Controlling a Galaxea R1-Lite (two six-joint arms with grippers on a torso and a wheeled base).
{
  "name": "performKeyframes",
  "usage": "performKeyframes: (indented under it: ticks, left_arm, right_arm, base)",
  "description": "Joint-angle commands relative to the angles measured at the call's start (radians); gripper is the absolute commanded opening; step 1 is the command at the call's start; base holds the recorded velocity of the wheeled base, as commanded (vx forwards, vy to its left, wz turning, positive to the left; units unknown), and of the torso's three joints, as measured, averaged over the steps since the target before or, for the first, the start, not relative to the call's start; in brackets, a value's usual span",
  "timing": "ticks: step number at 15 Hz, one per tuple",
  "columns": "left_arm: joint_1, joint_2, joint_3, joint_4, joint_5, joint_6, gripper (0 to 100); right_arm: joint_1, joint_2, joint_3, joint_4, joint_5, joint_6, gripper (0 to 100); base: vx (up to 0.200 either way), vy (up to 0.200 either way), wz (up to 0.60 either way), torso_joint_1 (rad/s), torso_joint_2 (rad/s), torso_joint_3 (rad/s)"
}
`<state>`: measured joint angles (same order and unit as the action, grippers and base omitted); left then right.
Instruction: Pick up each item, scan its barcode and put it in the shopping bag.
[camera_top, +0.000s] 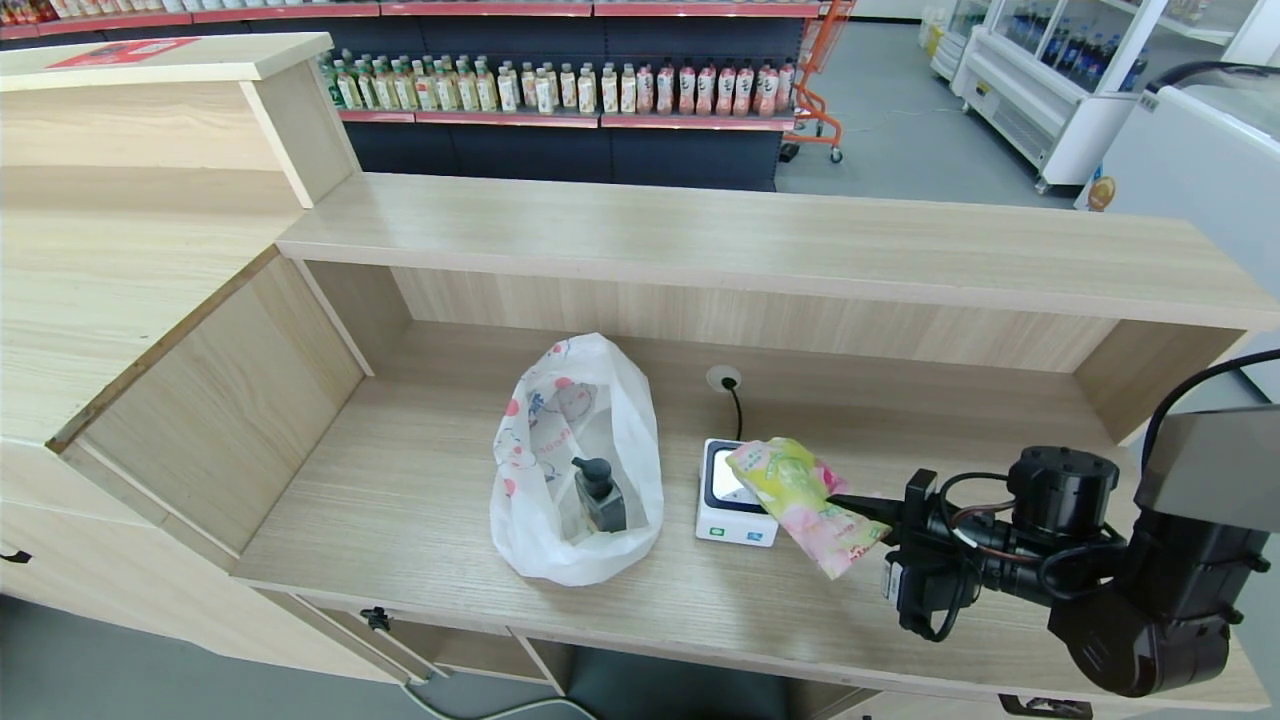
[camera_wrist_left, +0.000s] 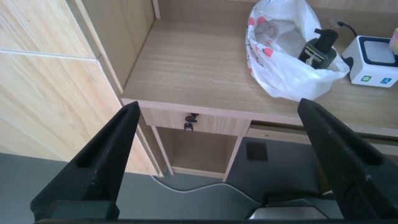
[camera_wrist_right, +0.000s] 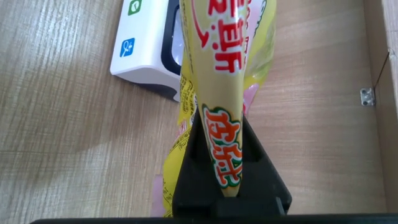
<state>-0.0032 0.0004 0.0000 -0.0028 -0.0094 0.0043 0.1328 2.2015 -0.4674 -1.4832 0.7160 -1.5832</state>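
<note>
The snack packet (camera_top: 805, 497) is in my right claw (camera_top: 852, 506). The claw is shut on one end of it. The rest sticks out over the white scanner (camera_top: 733, 522), above its dark window. I cannot tell if the packet touches the scanner. The scanner sits on the wooden counter (camera_top: 400, 500), just beside the shopping bag (camera_top: 520, 500).

I think the packet is light. It looks soft and thin, like a bag of sweets. It is shiny too, so it may be slippery. In my right wrist view it stands on its edge between my jaws. Holding the flat end seems best to me, because that part should be stiffer than the puffy middle. If I squeeze the middle, I might squash what is inside. If I hold too loosely, the packet could slide out.

The shopping bag looks floppy as well. Its mouth is open, and a dark pump bottle (camera_top: 600, 495) is already inside. I think the packet can go in there gently, from low down.

My left claw (camera_wrist_left: 217, 109) is wide open and holds nothing. It is raised up in front of the counter's left end, well apart from the bag.
</note>
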Motion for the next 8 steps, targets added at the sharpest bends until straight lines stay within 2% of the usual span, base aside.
performKeyframes:
  ticks: [1, 8]
  left_arm:
    - [0.000, 0.000, 0.000, 0.000, 0.000, -0.001, 100]
    - [0.000, 0.000, 0.000, 0.000, 0.000, 0.000, 100]
  right_arm:
    - [0.001, 0.007, 0.009, 0.000, 0.000, 0.000, 0]
    - [-0.001, 0.015, 0.032, 0.000, 0.000, -0.004, 0]
  base:
    - [0.000, 0.000, 0.00, 0.000, 0.00, 0.000]
    - [0.000, 0.000, 0.00, 0.000, 0.00, 0.000]
